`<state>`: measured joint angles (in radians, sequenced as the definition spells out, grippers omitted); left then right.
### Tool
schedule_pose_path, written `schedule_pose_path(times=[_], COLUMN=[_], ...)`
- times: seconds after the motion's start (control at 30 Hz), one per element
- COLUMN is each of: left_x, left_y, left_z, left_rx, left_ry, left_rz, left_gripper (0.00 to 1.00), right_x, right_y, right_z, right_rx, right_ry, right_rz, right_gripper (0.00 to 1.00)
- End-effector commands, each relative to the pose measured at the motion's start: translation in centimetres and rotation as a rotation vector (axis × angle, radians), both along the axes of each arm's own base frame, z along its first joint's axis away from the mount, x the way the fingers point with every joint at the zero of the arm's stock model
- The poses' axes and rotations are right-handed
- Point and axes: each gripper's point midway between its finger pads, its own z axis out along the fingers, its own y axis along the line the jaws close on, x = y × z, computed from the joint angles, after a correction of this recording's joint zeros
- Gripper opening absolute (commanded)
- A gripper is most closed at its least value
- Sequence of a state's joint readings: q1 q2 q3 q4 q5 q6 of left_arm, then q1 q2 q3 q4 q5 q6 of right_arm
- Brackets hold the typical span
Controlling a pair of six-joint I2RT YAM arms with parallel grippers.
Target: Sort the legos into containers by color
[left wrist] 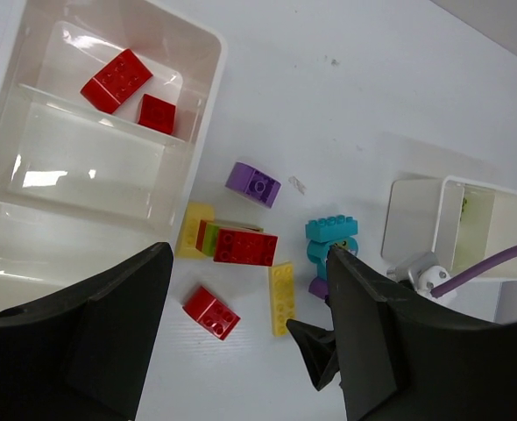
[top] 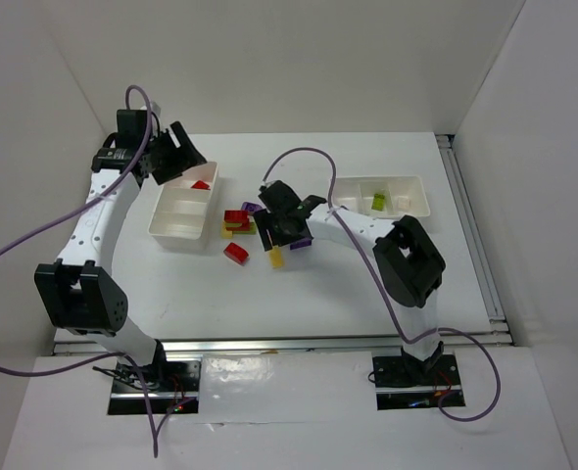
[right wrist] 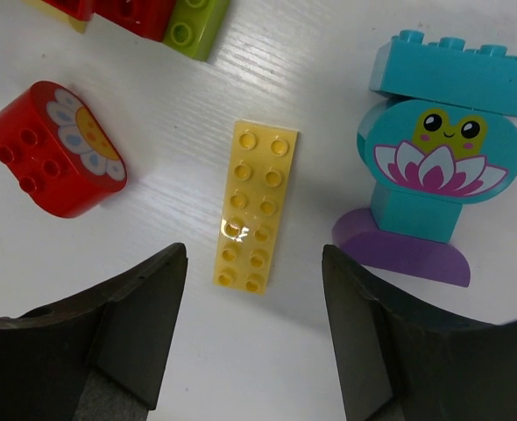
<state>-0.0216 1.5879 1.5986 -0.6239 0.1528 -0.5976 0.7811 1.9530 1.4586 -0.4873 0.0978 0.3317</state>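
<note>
My right gripper (top: 283,233) is open over the loose legos, its jaws either side of a flat yellow plate (right wrist: 254,206); its wrist view (right wrist: 251,259) shows the plate's near end between them. Right of the plate stands a cyan frog brick (right wrist: 442,145) on a purple base (right wrist: 403,256). To the left lies a red flower brick (right wrist: 57,149). My left gripper (top: 176,157) is open and empty, high above the far end of the left tray (top: 176,233), which holds two red bricks (left wrist: 116,81) in its far compartment. The right tray (top: 413,186) holds a lime green brick (top: 378,202).
A stack of red, lime and yellow bricks (left wrist: 232,244) and a purple brick (left wrist: 252,183) lie between the trays. A small red brick (left wrist: 211,312) lies nearer me. White walls close the left, back and right sides.
</note>
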Motion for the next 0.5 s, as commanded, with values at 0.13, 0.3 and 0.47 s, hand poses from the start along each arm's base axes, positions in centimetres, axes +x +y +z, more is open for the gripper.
schedule_pose_path(times=[0.13, 0.3, 0.47], left_x=[0.9, 1.1, 1.0], left_y=[-0.2, -0.6, -0.7], left_z=[-0.2, -2.0, -3.6], left_rx=[0.003, -0.014, -0.007], left_ry=[0.007, 0.076, 0.118], left_rz=[-0.034, -0.052, -0.071], left_gripper=[0.82, 0.82, 0.82], right_x=[1.8, 2.3, 2.5], right_y=[1.0, 1.0, 0.9], right_z=[-0.2, -1.2, -2.3], right_rx=[-0.027, -0.060, -0.080], right_ry=[-0.040, -0.045, -0.036], right_rz=[0.006, 0.012, 0.007], right_gripper=[0.73, 0.75, 0.77])
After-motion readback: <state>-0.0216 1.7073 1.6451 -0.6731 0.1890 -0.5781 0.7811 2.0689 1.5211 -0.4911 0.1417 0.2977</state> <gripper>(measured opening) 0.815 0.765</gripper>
